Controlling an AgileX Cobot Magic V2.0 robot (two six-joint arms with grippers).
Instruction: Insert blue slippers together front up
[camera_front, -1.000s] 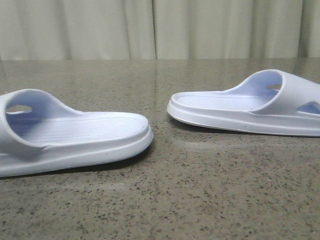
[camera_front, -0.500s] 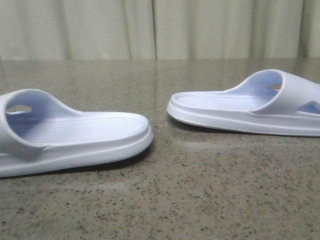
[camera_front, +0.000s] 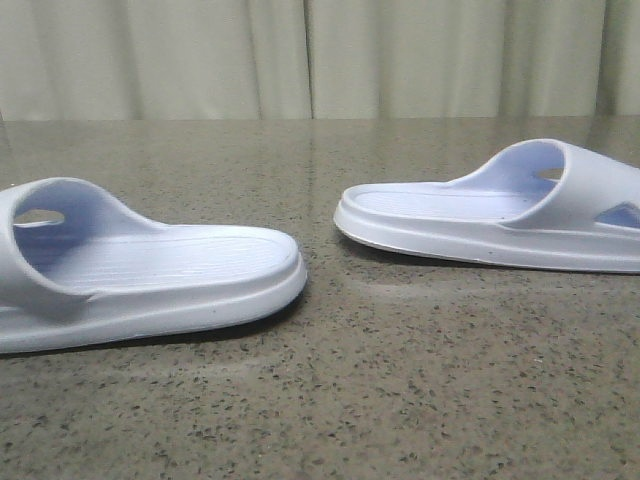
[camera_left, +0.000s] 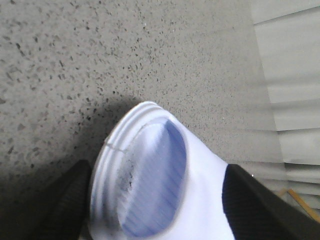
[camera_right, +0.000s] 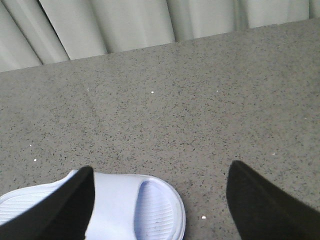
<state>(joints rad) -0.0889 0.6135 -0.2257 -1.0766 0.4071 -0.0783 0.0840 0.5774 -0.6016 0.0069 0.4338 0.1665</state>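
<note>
Left hand (camera_left: 157, 200) has its dark fingers (camera_left: 65, 205) spread apart on either side of the left slipper (camera_left: 160, 180), one at each flank; whether they press it cannot be told. Right hand (camera_right: 157, 200) is also spread wide, hovering over the right slipper (camera_right: 135, 210) without gripping it. Both slippers lie sole-down on the speckled bench (camera_front: 330, 390), well apart, the left slipper (camera_front: 150, 270) nearer the camera than the right slipper (camera_front: 490, 215), which sits closer to the curtain (camera_front: 310, 55).

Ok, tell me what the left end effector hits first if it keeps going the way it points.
Most likely the slipper: it sits between the open left end effector fingers, filling the gap just ahead. Beyond it lies only the table. Depth is hard to judge, so contact may already be close.
</note>
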